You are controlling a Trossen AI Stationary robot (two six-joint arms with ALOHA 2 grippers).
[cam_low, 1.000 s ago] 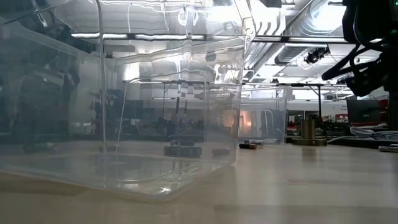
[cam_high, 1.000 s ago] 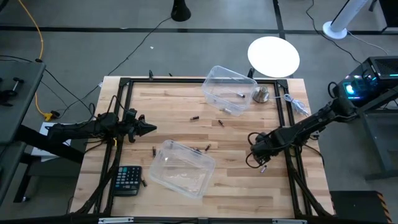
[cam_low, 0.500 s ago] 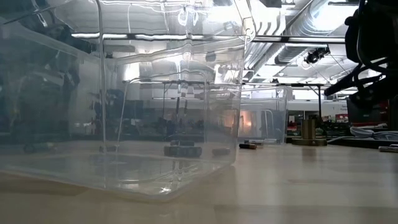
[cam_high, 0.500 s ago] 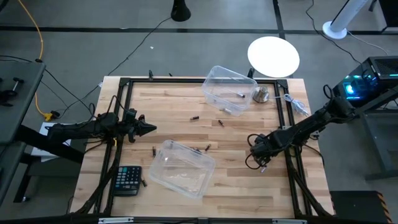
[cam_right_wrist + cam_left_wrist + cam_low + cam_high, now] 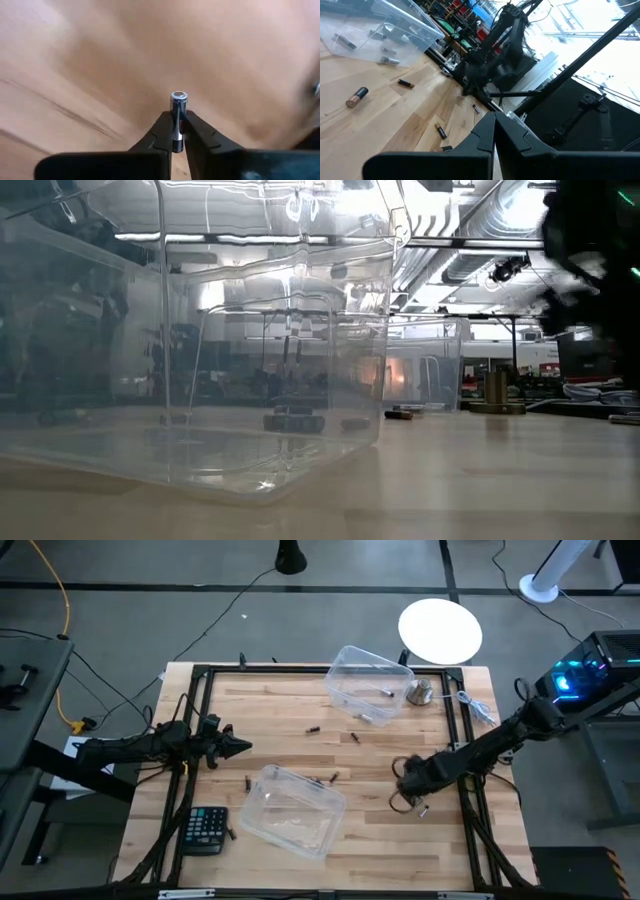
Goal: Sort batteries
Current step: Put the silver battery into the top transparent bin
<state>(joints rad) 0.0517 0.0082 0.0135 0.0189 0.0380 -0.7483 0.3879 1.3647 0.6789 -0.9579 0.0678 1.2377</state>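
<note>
Two dark arms are seen over a slatted wooden table (image 5: 300, 710), the left one lying along its left edge with the left gripper (image 5: 238, 747) pressed together to a point, nothing between its fingers. Beyond that closed tip, in the left wrist view, a clear far bin (image 5: 375, 30) is seen with several silvery batteries (image 5: 390, 60) lying inside it, and loose dark batteries (image 5: 405, 83) are scattered on the boards between the tip and the bin. A second clear bin, the near bin (image 5: 290, 810), is set just beside the left gripper on the table's front half, with a black calculator (image 5: 206, 828) near its left side. The right gripper (image 5: 410, 788) is held over the right half of the table, well apart from both bins. A silvery battery (image 5: 177, 117) is pinched upright between the right gripper's fingers (image 5: 162, 131), its capped end standing clear past the fingertips and its lower end caught in the gap between them. A round silver knob (image 5: 419, 692) stands beside the far bin, away from the right gripper.
</note>
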